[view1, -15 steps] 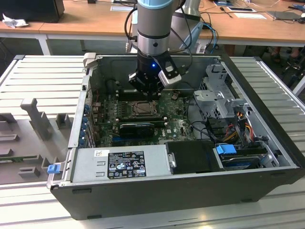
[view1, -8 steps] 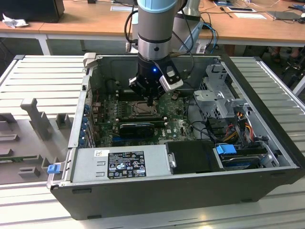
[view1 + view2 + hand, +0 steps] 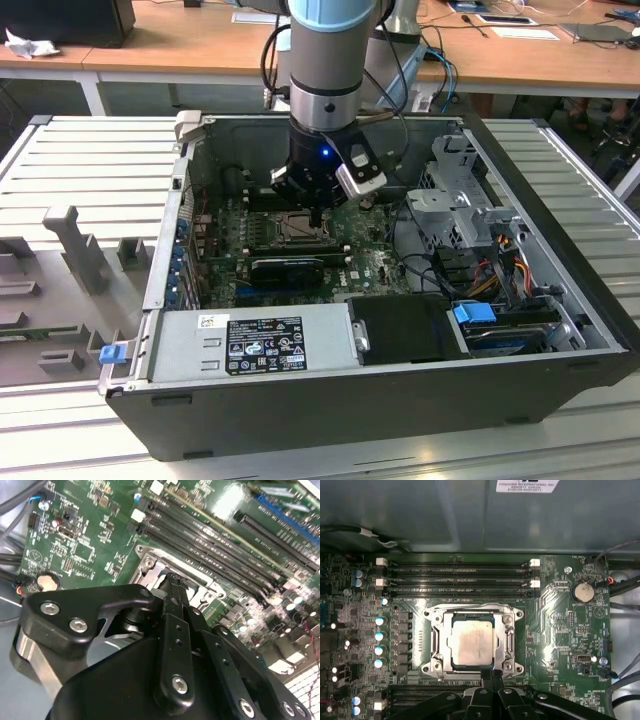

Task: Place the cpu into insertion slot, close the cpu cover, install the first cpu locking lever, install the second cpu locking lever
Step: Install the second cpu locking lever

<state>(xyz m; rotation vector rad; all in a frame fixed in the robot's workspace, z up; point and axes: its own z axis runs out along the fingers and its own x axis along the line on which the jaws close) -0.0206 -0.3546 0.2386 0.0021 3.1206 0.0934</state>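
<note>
The cpu (image 3: pixel 470 642) lies flat in the insertion slot (image 3: pixel 434 668) of the green motherboard, its pale metal top showing through the window of the cpu cover (image 3: pixel 508 640). The cover lies down over it. A thin wire lever (image 3: pixel 470 606) runs along one side of the socket. My gripper (image 3: pixel 492 672) is shut, with its fingertips together at the middle of the opposite socket edge. In the second wrist view the gripper (image 3: pixel 175 580) reaches down to the socket frame. In the exterior view the gripper (image 3: pixel 315 215) hangs right over the socket (image 3: pixel 292 228) inside the open computer case.
Long black memory slots (image 3: pixel 457 572) run beside the socket, and a coin battery (image 3: pixel 583 591) sits further off. A black expansion card (image 3: pixel 288 268), the power supply (image 3: pixel 250 345), a metal drive cage (image 3: pixel 460 200) and loose cables (image 3: pixel 490 262) crowd the case.
</note>
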